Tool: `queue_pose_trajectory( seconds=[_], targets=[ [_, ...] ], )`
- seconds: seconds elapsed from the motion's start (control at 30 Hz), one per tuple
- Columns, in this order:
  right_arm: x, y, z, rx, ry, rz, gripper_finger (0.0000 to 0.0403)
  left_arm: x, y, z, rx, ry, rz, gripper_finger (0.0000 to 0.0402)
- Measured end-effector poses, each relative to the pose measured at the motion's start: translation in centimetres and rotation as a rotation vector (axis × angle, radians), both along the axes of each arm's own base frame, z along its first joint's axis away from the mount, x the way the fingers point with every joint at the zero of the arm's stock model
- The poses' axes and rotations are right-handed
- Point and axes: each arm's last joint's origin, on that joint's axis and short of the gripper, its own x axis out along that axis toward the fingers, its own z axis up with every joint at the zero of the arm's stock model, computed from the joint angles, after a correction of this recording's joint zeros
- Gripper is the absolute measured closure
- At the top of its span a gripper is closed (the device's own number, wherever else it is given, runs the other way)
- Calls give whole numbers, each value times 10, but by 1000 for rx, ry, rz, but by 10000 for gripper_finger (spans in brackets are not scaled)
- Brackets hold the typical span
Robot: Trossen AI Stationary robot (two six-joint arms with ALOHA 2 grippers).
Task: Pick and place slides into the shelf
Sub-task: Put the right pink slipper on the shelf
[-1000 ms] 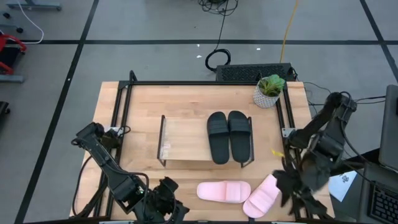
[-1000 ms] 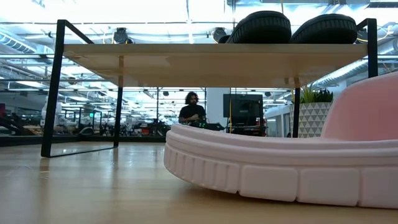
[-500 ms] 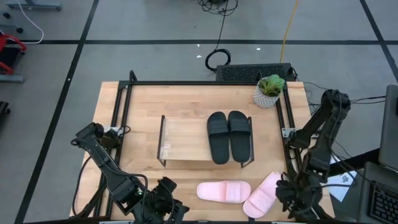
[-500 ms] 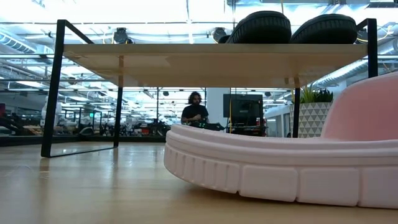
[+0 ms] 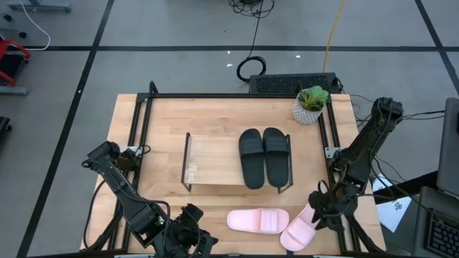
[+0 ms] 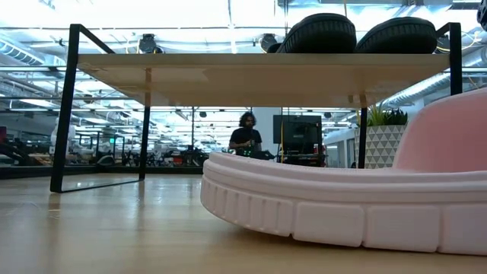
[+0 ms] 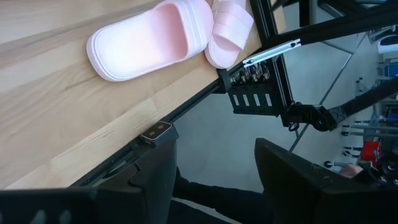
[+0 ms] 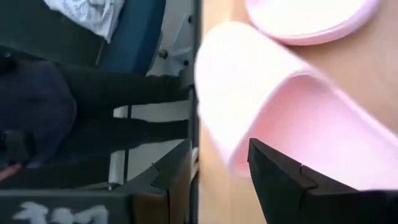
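Two black slides (image 5: 264,158) lie side by side, soles down, on the right half of the shelf (image 5: 211,161); the low view shows them on top of the board (image 6: 228,68). Two pink slides rest on the table near its near edge: one flat (image 5: 258,220), one slanted farther right (image 5: 300,228). My right gripper (image 5: 326,208) is open at the slanted slide's far right end; in its wrist view the fingers (image 8: 283,186) flank that slide's rim (image 8: 214,124). My left gripper (image 5: 190,235) waits open at the near edge, left of the pink pair. My right gripper stands open at the edge of the slanted pink slide (image 8: 292,106), one finger on each side of its rim. Whether a finger touches the slide cannot be told. The slide lies flat on the table.
A potted plant (image 5: 310,105) stands at the far right corner. The shelf's left half (image 5: 208,154) is bare board. A black frame rail (image 7: 186,109) runs along the table's near edge. In the low view a person (image 6: 247,137) shows far behind the table.
My right gripper has moved from the table's near right corner toward the slanted pink slide, a little left and toward the far edge. The slides have kept still.
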Motion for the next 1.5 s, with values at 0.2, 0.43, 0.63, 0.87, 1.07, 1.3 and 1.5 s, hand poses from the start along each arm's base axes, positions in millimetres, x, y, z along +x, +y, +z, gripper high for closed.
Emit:
queue_pose_trajectory(
  seconds=[0.2, 0.43, 0.63, 0.87, 1.07, 1.3, 1.5],
  targets=[
    [3, -9, -10, -6, 44, -61, 255, -1, 1, -2, 16, 17, 2, 188],
    [5, -6, -14, -14, 52, -63, 255, -2, 2, -3, 28, 29, 2, 188],
    [7, -2, -18, -14, 51, -65, 255, -3, 3, -4, 35, 41, 7, 188],
    [9, 1, -27, -58, 82, -70, 255, -3, 3, -4, 30, 49, 0, 188],
    [14, 8, -28, -13, 49, -70, 255, -3, 3, -4, 30, 49, 0, 188],
    [18, 15, -37, -20, 59, -69, 255, -3, 3, -4, 30, 48, 0, 188],
    [21, 20, -41, -4, 53, -70, 271, -3, 3, -4, 30, 48, 0, 188]
  ],
)
